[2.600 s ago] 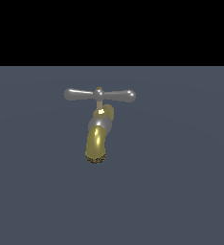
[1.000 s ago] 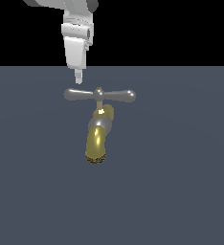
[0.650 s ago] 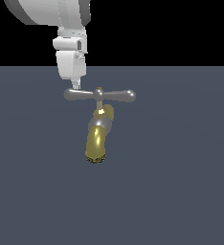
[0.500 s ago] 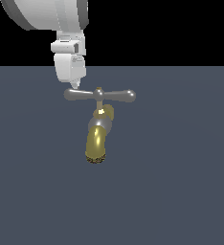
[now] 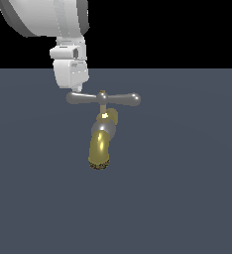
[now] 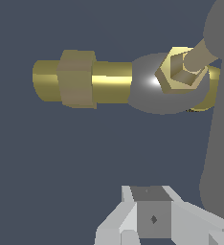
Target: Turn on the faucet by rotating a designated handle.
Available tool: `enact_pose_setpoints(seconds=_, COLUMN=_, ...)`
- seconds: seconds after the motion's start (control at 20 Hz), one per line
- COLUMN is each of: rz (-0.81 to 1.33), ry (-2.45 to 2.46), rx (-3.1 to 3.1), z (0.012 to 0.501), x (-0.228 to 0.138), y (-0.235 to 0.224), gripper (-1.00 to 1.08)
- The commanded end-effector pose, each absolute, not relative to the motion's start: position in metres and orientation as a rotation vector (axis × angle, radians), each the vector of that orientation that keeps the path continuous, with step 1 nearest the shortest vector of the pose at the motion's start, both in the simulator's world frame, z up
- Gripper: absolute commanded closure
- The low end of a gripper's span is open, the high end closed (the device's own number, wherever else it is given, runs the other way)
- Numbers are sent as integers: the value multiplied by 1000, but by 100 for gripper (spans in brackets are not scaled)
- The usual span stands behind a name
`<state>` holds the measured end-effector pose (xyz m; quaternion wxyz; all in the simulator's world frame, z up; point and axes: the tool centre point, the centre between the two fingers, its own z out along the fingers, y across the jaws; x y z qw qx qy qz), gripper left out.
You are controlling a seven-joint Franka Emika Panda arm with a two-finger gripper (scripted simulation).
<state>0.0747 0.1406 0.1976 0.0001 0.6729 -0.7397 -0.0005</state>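
The brass faucet (image 6: 109, 83) lies lengthwise with 2 hex nuts, the grey handle (image 6: 221, 119) beside the gripper (image 6: 152, 220).

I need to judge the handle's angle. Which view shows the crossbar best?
The exterior view: the whole handle shows, both arms level above the faucet. The wrist view shows only a blurred grey stretch of it.

One of each, save the arms of the crossbar

There is one faucet (image 5: 102, 141), with one brass-gold spout (image 5: 99, 151), one silver-grey joint (image 6: 150, 88) and one thin stem (image 5: 103, 109). It carries one handle (image 5: 103, 98), a grey crossbar with two arms (each ends in a rounded bulb, so two bulbs) and one small brass nub at its centre. The wrist view adds two brass hexagonal nuts on the faucet body. One robot arm is in view, with one gripper (image 5: 75, 90).
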Motion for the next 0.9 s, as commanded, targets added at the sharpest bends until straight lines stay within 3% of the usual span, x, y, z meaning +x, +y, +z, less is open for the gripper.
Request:
enact_pose_setpoints(seconds=0.0, rz=-1, ry=-2324, rx=2114, z=198, x=75, y=141, gripper=108)
enact_pose_setpoints(seconds=0.85, rz=-1, ry=-2324, rx=2113, z=198, x=32, y=149, gripper=108)
